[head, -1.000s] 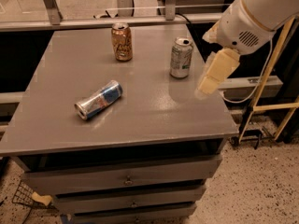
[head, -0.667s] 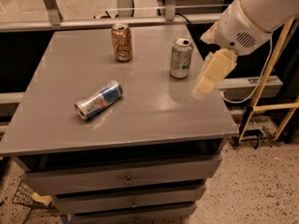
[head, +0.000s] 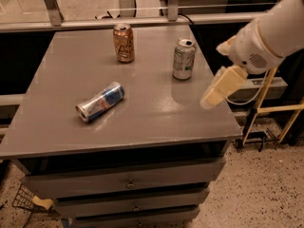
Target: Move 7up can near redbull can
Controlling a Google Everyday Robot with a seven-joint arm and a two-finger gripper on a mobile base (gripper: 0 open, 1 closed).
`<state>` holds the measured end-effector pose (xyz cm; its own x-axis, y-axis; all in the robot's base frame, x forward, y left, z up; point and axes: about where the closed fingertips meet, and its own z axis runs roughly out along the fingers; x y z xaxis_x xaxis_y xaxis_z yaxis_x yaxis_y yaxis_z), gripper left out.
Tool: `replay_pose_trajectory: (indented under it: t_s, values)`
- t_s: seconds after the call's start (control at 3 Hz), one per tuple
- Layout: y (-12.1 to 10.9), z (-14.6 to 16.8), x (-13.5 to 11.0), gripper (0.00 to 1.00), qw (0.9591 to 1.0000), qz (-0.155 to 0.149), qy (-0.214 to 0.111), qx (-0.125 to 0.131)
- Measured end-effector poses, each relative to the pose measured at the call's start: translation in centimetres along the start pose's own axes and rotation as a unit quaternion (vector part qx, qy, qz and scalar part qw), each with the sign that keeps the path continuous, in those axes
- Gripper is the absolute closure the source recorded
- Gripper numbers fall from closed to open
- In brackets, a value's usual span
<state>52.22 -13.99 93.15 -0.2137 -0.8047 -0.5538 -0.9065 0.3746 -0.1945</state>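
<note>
The 7up can (head: 184,59), silver-grey with green markings, stands upright at the back right of the grey table (head: 152,118). The redbull can (head: 99,101), slim, blue and silver, lies on its side at the front left of the table. My gripper (head: 219,87), cream-coloured on a white arm, hangs over the table's right edge, to the right of and nearer than the 7up can, apart from it. It holds nothing that I can see.
A copper-orange can (head: 123,42) stands upright at the back middle of the table. Drawers (head: 128,184) sit under the tabletop. A yellow-legged stand (head: 266,103) and cables are on the floor to the right. A rail runs behind the table.
My arm and gripper have come down a little at the table's right edge. The cans have not moved.
</note>
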Motion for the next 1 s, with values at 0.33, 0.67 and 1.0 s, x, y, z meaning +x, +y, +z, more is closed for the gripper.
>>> replay_pose_trajectory:
  t_s: [0.33,0.67,1.0]
  values:
    - [-3.8,1.1,2.6,0.0,0.9965,0.049,-0.034,0.057]
    - [-5.9,0.8,1.3,0.0,0.9922,0.048,-0.057,0.1]
    - [-5.9,1.1,1.1,0.0,0.9917,0.049,-0.058,0.104]
